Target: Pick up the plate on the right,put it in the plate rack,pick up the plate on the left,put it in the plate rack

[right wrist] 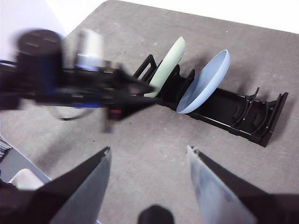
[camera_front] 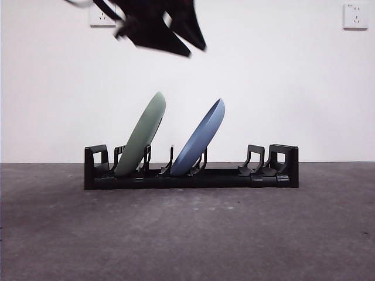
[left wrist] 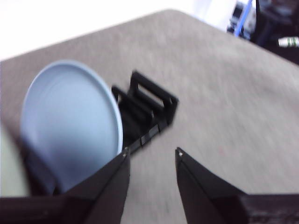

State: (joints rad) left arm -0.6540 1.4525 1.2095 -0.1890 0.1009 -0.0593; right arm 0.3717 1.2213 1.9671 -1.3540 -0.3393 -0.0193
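The black plate rack [camera_front: 190,174] stands across the middle of the table. Two plates lean in its prongs: a pale green plate [camera_front: 140,143] towards the left end and a blue plate [camera_front: 200,140] beside it, both tilted to the right. My left gripper [camera_front: 196,50] hangs blurred high above them, open and empty. Its wrist view shows the blue plate [left wrist: 70,126], a sliver of the green plate [left wrist: 9,168] and the rack's end [left wrist: 149,107] past its gripper [left wrist: 152,151]. My right gripper [right wrist: 149,149] is open and empty, well above the rack [right wrist: 243,116], green plate [right wrist: 166,65] and blue plate [right wrist: 205,81].
The rack's right-hand slots [camera_front: 258,161] hold nothing. Two wall sockets [camera_front: 102,17] [camera_front: 355,16] sit on the white wall behind. The left arm [right wrist: 70,79] crosses the right wrist view as a dark blur. Clutter [left wrist: 271,23] lies beyond the table's far corner.
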